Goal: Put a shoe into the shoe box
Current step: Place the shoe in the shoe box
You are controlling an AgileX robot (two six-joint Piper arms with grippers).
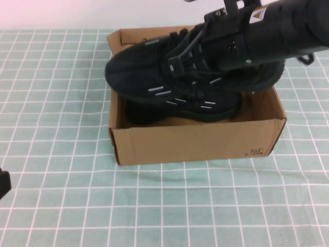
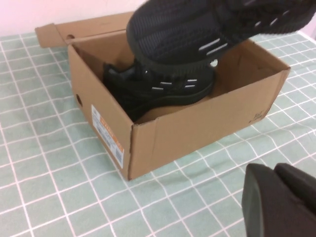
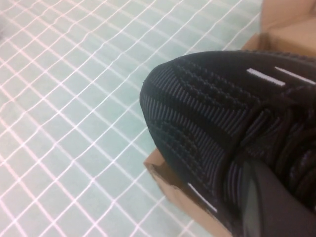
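The brown shoe box [image 1: 195,141] stands open at the table's middle. A black shoe [image 1: 205,108] lies inside it. A matching black shoe [image 1: 144,67] hangs tilted over the box's back-left part, its toe past the left wall. My right gripper [image 1: 198,56] is shut on this upper shoe near its laces, fingertips hidden in it. The right wrist view shows that shoe's toe [image 3: 197,108] over a box corner [image 3: 163,170], with the right gripper [image 3: 276,207] against the shoe. My left gripper [image 2: 275,170] is shut and empty, low on the table left of and in front of the box [image 2: 197,128].
A green cloth with a white grid [image 1: 61,206] covers the table. The box's flap lid [image 2: 89,27] lies folded back behind it. A white and orange label [image 2: 106,133] is stuck on the box's left end. The left arm's dark edge [image 1: 3,184] shows at the near left.
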